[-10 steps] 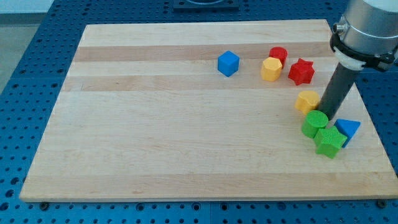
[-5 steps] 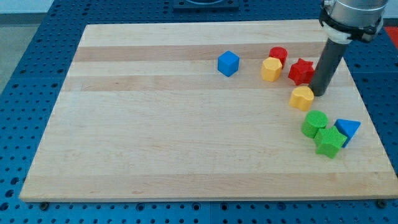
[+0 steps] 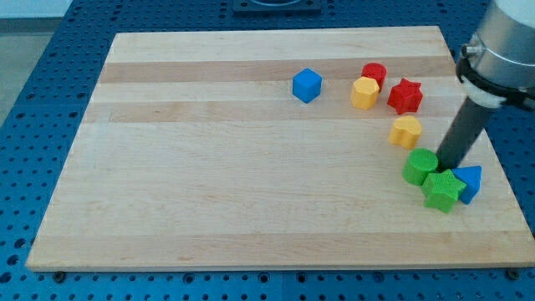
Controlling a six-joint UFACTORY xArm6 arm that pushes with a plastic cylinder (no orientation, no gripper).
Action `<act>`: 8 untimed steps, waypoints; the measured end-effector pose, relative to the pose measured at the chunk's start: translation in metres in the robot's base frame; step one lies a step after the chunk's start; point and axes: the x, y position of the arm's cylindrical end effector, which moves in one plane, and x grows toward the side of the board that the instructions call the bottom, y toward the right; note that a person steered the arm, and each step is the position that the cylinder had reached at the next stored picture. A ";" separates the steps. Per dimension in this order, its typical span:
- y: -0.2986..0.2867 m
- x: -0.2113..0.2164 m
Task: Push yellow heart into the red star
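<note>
The yellow heart [image 3: 406,131] lies on the wooden board at the view's right, below the red star [image 3: 405,96] with a gap between them. My tip [image 3: 444,165] is below and to the right of the heart, right beside the green cylinder [image 3: 420,166] and just above the green star [image 3: 442,191]. It is not touching the heart.
A blue triangle [image 3: 469,181] sits right of the green star. A yellow hexagon block [image 3: 364,93] and a red cylinder [image 3: 374,74] sit left of the red star. A blue cube [image 3: 307,84] lies further left. The board's right edge [image 3: 491,142] is close.
My tip moved up beside the red star, then came back down to the green blocks. The yellow heart shifted slightly up-left; the green cylinder nudged a little left.
</note>
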 end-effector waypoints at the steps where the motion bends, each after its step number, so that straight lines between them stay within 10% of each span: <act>1: -0.011 -0.012; 8: -0.026 -0.046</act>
